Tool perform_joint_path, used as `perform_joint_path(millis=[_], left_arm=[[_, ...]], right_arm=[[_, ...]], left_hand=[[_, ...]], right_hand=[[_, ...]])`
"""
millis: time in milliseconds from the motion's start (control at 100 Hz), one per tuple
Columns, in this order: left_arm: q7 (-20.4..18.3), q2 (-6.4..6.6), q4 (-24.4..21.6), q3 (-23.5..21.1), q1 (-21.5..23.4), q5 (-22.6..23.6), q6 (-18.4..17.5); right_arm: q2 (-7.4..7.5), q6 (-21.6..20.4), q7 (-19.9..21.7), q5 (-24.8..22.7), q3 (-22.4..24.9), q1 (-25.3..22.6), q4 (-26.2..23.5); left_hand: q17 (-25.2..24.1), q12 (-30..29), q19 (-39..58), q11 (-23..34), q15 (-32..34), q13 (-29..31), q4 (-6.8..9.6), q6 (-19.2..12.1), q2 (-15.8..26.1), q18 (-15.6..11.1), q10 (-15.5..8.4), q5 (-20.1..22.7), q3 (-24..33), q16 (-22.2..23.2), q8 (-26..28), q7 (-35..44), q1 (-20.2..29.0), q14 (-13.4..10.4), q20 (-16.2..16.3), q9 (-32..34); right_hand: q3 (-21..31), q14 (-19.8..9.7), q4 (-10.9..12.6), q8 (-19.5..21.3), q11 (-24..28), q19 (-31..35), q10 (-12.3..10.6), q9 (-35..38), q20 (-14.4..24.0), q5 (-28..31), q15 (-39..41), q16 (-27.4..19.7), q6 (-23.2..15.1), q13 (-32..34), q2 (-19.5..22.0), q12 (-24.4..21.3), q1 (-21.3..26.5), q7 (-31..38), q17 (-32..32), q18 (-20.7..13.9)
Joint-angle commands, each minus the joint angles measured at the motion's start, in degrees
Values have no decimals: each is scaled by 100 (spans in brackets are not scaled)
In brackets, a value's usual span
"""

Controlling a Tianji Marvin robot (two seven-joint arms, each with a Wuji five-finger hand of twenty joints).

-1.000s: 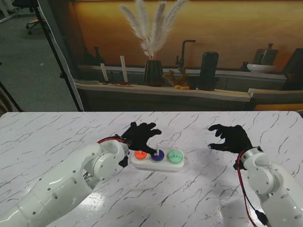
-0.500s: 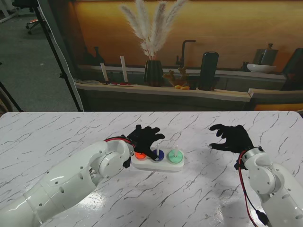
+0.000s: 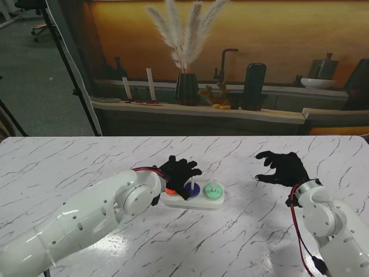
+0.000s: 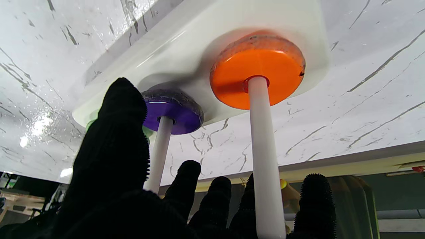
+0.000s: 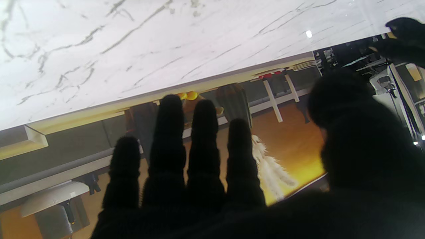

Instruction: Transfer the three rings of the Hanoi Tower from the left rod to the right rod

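The white Hanoi base [image 3: 203, 202] lies mid-table with one ring on each rod. The orange ring [image 3: 170, 188] is on the left rod, the blue-purple ring [image 3: 194, 188] on the middle rod and the green ring [image 3: 214, 191] on the right rod. My left hand [image 3: 180, 172] hangs low over the left rod, open, partly hiding the orange ring. In the left wrist view the left rod [image 4: 262, 149] runs up between my fingers [image 4: 313, 199] to the orange ring [image 4: 257, 68], with the purple ring [image 4: 172, 111] beside it. My right hand [image 3: 282, 167] hovers open to the right of the base, holding nothing.
The marble table [image 3: 242, 242] ends at a far edge [image 5: 166, 91]. Beyond it a shelf carries a vase of pampas grass [image 3: 185, 86], a dark cylinder [image 3: 254, 85] and other small items. A tripod leg [image 3: 72, 75] stands off the table at the far left.
My left hand has moved right and lower onto the left rod and now covers more of the orange ring. The right hand and the rings have stayed put.
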Motion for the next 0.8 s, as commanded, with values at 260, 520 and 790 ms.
perform_joint_path(millis=[260,520,790], left_arm=[[-186,11,136,430,-297,223,-128],[-157,13,181,651,-410,368,-117],[-105,3,226,668,-430,356,-193]], right_arm=[[-36,1,-8,6,-30,-37,-4],[-36,3,-5,9,-33,-36,0],[-34,5,17,19,-29,-53,-9]], left_hand=[[-71,-67,-271,-56,-97,-173,93,11,-232,5,18,3,342,-48,125,-8,-188,-90,-70,-186],[-57,-67,-277,-58,-84,-164,34,15,-226,7,26,-15,455,-41,156,-9,-222,-96,-58,-200],[-19,-62,-256,-46,-69,-135,-19,-16,-184,8,24,-28,486,-33,162,-27,-258,-103,-41,-181]], right_hand=[[-67,-33,91,46,81,88,-94,82,4,76,98,78,-161,57,90,63,13,34,-71,1859],[-70,-36,92,46,84,89,-92,86,4,74,98,77,-160,57,88,64,22,37,-72,1860],[-75,-40,93,44,81,94,-99,80,4,73,97,77,-148,57,95,62,27,38,-66,1851]])
